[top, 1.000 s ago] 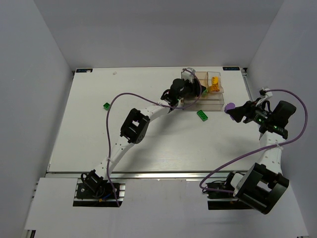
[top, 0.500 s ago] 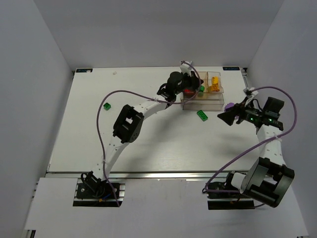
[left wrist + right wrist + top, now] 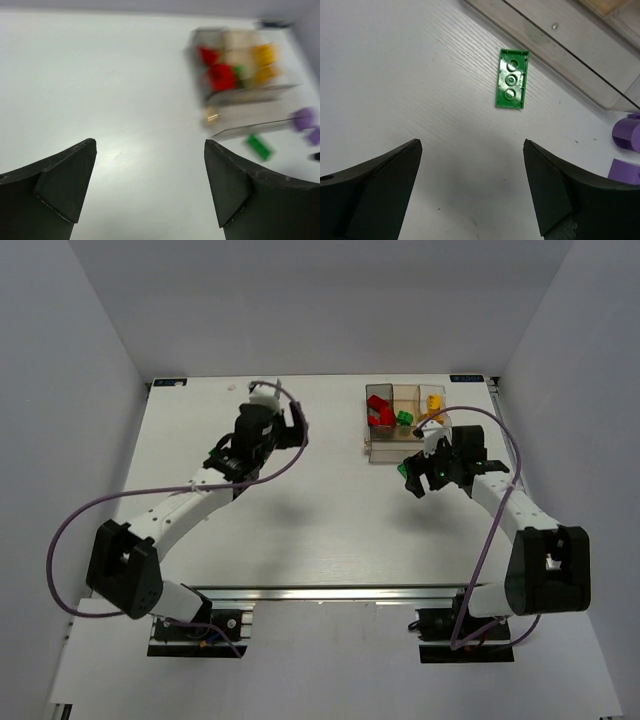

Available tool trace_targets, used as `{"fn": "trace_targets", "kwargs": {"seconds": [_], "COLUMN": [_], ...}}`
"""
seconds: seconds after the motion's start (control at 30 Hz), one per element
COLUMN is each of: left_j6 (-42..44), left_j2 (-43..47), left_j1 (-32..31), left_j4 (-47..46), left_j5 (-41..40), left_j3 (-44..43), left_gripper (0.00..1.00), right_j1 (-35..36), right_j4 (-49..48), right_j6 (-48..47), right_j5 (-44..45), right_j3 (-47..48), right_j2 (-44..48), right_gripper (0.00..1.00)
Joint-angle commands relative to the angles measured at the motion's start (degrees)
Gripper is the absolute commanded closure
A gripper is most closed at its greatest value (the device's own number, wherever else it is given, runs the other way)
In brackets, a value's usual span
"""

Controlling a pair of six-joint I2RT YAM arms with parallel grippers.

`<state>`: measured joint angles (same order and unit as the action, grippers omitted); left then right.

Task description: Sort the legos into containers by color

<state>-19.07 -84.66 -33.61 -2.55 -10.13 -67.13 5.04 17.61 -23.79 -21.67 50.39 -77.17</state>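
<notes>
While the left gripper (image 3: pixel 149 145) hung over the white table (image 3: pixel 125 75) with its fingers spread wide and nothing between them, the action was on the other side. The right gripper (image 3: pixel 471 142) hovered low, claw apart and empty. A green lego (image 3: pixel 511 78) lay flat on the tabletop just ahead of its fingertips, underside up, three round tubes showing. That brick sat just in front of the containers (image 3: pixel 385 452), near the shallow front tray and not touching it. Two purple legos (image 3: pixel 626 134) lay at the right edge of that wrist view, beside the tray's corner. Up in the bins, red legos (image 3: pixel 380 415) sat in the left one, a green piece (image 3: pixel 404 419) in the middle one, and yellow legos (image 3: pixel 434 402) in the right one. From the left wrist, the organizer showed only as a blur, well off to the right.
</notes>
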Motion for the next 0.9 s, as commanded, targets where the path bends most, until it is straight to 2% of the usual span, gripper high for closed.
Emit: {"fn": "trace_targets", "kwargs": {"seconds": [0.0, 0.13, 0.23, 0.37, 0.57, 0.87], "left_j6": [2.54, 3.95, 6.58, 8.26, 8.87, 9.14], "left_j2": [5.72, 12.49, 15.31, 19.35, 20.41, 21.73], "left_j1": [2.22, 2.76, 3.28, 3.81, 3.81, 3.81], "left_j4": [11.77, 16.33, 16.61, 15.21, 14.76, 14.68], "left_j5": [-10.86, -11.05, -12.97, -15.27, -15.80, -15.36], "left_j3": [8.49, 10.09, 13.06, 16.59, 16.95, 17.04], "left_gripper": [0.02, 0.02, 0.02, 0.02, 0.02, 0.02], "right_j1": [2.95, 4.63, 5.24, 5.59, 6.12, 6.47], "right_j4": [-6.35, -8.46, -12.15, -12.51, -11.72, -13.12], "right_j6": [2.43, 4.10, 4.89, 6.91, 8.23, 8.06], "right_j5": [12.26, 13.41, 15.08, 13.86, 14.11, 14.55], "right_j3": [-0.56, 1.46, 2.51, 5.24, 8.93, 8.94], "right_j2": [-3.85, -8.35, -10.28, -14.50, -21.17, -24.26], "right_gripper": [0.12, 0.11, 0.11, 0.11, 0.14, 0.20]}}
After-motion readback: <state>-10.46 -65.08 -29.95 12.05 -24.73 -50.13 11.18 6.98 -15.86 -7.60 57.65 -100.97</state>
